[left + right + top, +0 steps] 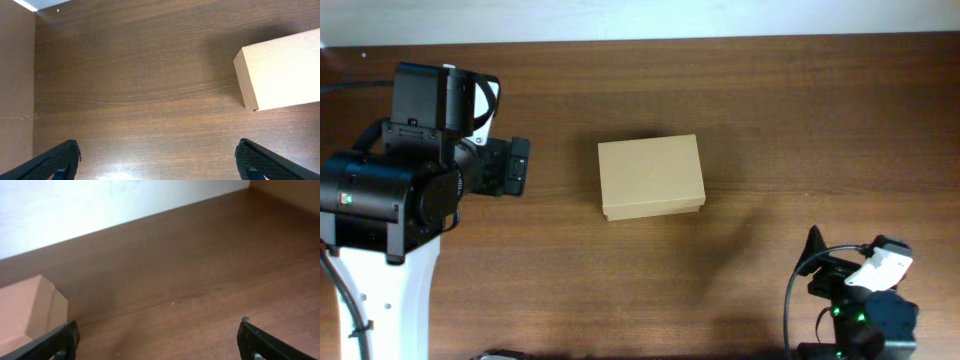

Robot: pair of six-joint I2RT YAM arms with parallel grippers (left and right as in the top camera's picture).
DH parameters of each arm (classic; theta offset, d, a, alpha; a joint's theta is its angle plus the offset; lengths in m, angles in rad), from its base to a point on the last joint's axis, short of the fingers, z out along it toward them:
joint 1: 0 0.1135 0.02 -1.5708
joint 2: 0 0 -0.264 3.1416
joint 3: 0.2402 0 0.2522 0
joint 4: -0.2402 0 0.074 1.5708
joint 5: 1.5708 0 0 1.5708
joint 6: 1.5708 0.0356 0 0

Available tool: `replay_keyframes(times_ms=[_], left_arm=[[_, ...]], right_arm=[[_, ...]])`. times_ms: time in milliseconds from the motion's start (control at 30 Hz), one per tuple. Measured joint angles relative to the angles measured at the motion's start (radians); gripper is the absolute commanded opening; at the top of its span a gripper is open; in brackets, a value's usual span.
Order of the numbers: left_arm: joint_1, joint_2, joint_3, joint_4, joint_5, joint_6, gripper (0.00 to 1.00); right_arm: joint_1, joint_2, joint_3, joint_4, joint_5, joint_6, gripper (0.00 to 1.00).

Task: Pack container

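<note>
At centre of the bench (770, 120), the container (650, 175) sits with its flap down; no goods show, so packing seems either finished or unstarted. Left hand (520, 165) at nine o'clock, right hand (157, 340) at five o'clock, both spread apart, empty.

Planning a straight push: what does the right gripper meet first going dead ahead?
Centre line looks free: ahead of the right gripper lies bare table up to the white wall. The container sits at the view's left edge, so a graze seems possible.
</note>
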Motion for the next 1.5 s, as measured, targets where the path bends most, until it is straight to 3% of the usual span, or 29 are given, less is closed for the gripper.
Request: replay_keyframes(times_ms=[367, 1500], left_arm=[[0.000, 0.000, 0.000, 0.000, 0.000, 0.000, 0.99], [0.000, -0.001, 0.000, 0.000, -0.001, 0.000, 0.99]], right_arm=[[0.000, -0.085, -0.208, 0.014, -0.016, 0.000, 0.99], [0.000, -0.085, -0.251, -0.045, -0.019, -0.001, 0.99]])
